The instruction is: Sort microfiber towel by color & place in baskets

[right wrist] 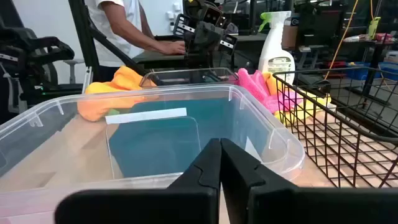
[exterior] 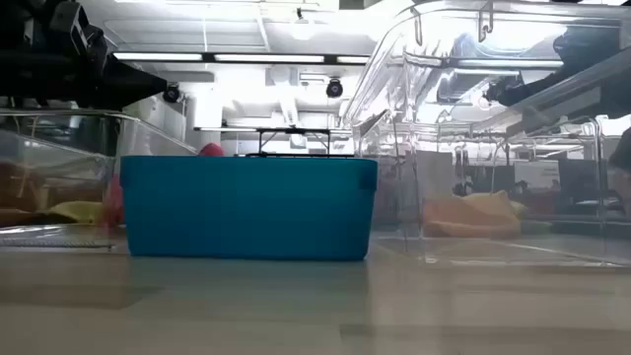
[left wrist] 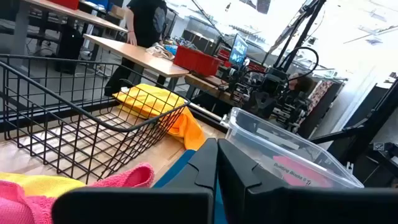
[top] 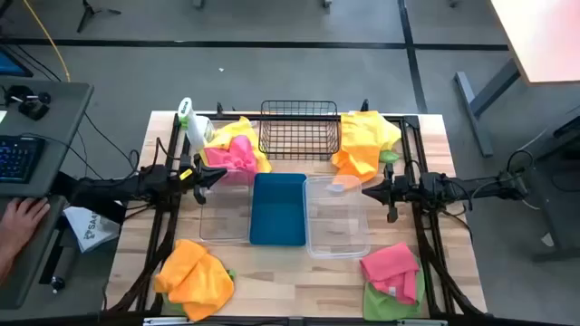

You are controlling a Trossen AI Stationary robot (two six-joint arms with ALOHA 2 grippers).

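Four baskets stand mid-table: a black wire basket (top: 299, 129) at the far side, a blue tub (top: 278, 210), and a clear tub on each side of it (top: 225, 217) (top: 337, 217). Towel piles lie around them: pink on yellow (top: 234, 149) at the far left, orange and yellow (top: 362, 140) at the far right, orange on green (top: 193, 276) at the near left, and pink on green (top: 394, 272) at the near right. My left gripper (top: 216, 177) is shut and empty over the left clear tub's far end. My right gripper (top: 367, 191) is shut and empty over the right clear tub's far right corner.
A spray bottle (top: 188, 122) stands at the far left beside the pink and yellow pile. A desk with a keyboard and a person's hand (top: 20, 217) is left of the table. People stand at benches beyond the table (right wrist: 124, 25).
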